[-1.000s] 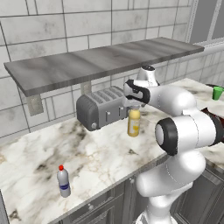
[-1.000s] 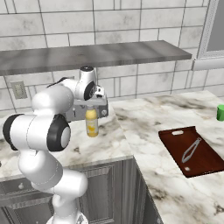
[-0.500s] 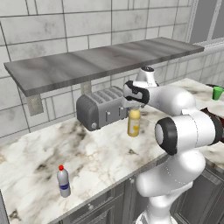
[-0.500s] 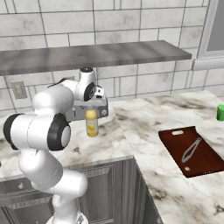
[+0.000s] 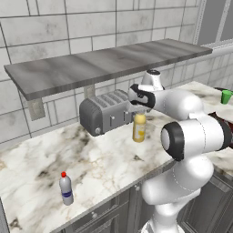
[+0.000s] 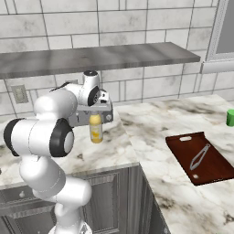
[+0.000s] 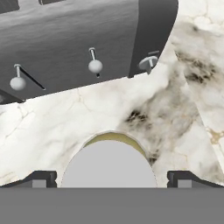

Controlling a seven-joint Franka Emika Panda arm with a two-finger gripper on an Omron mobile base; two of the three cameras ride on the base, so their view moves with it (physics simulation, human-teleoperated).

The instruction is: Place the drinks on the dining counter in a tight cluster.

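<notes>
From where I stand, the arm is reaching over the marble bench [image 5: 104, 159] toward the squat yellow bottle [image 5: 139, 127], which stands upright just in front of the grey toaster [image 5: 105, 117], under the long wall shelf [image 5: 104, 63]. The gripper [image 7: 112, 179] hangs right above the bottle's pale cap [image 7: 109, 164], looking straight down on it, and the two dark fingers [image 7: 39, 178] are spread wide, one on either side of the cap, with clear gaps and nothing gripped.

The small red-capped bottle [image 5: 66, 189] stands well apart, nearer the front edge of the same bench. Off to the other side, a dark cutting board [image 6: 199, 156] with tongs lies on the adjoining stretch of marble, and a small green cup [image 6: 230, 117] sits beyond it.

To my eye this is the pick-up step for the yellow bottle, hardly begun: none of the drinks I can see has been gathered yet. The next move calls for closing the fingers squarely. The toaster sits close behind, so a careless move could knock it or tip the bottle.
</notes>
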